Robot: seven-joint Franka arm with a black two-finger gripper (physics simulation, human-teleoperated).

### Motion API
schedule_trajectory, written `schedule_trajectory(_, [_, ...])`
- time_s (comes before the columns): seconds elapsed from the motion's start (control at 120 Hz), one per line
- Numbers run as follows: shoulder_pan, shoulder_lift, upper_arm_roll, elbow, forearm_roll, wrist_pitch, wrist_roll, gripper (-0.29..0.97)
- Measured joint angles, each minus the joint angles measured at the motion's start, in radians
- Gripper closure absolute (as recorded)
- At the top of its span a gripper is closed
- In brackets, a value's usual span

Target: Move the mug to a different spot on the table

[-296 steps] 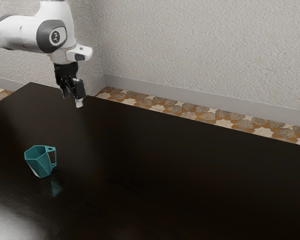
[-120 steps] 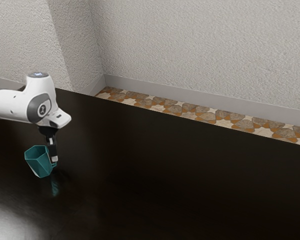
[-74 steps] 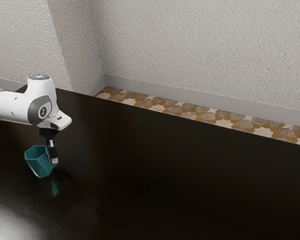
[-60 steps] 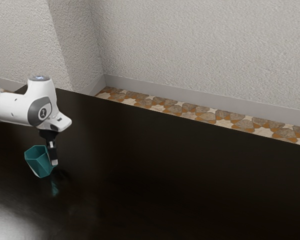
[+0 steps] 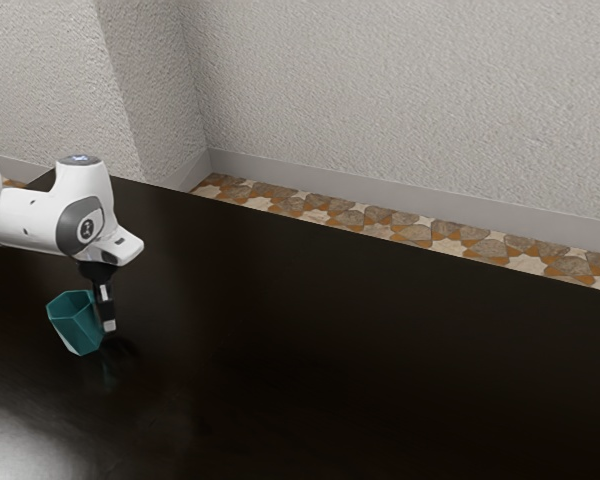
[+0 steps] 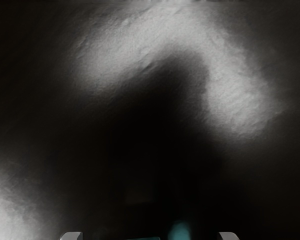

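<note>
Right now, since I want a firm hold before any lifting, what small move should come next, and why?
Probably close the gripper. It is down beside the mug and open, the wrist view shows a teal part of the mug between its fingertips, and the mug rests on the table.

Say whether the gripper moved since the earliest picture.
Yes. The gripper has come down from the far edge of the table to the mug, toward the exterior view's left.

No readable text, labels, brands or numbers in either view. Only candidate is a small dark mark on the round grey joint cap (image 5: 83,228) of the white arm (image 5: 25,215), and it's too small to make out.
</note>
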Motion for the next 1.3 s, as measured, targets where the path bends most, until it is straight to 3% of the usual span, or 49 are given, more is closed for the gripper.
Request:
schedule_trajectory(0.483, [-0.041,0.002,0.027,0.009,0.038,-0.057,-0.071,0.53])
schedule_trajectory(0.7, [-0.078,0.022,0.052,0.025,0.087,-0.074,-0.100,0.60])
schedule_trajectory(0.875, [-0.149,0.026,0.102,0.041,0.133,-0.107,-0.133,0.66])
schedule_trajectory(1.3, [-0.392,-0.016,0.106,0.101,0.192,-0.241,-0.225,0.75])
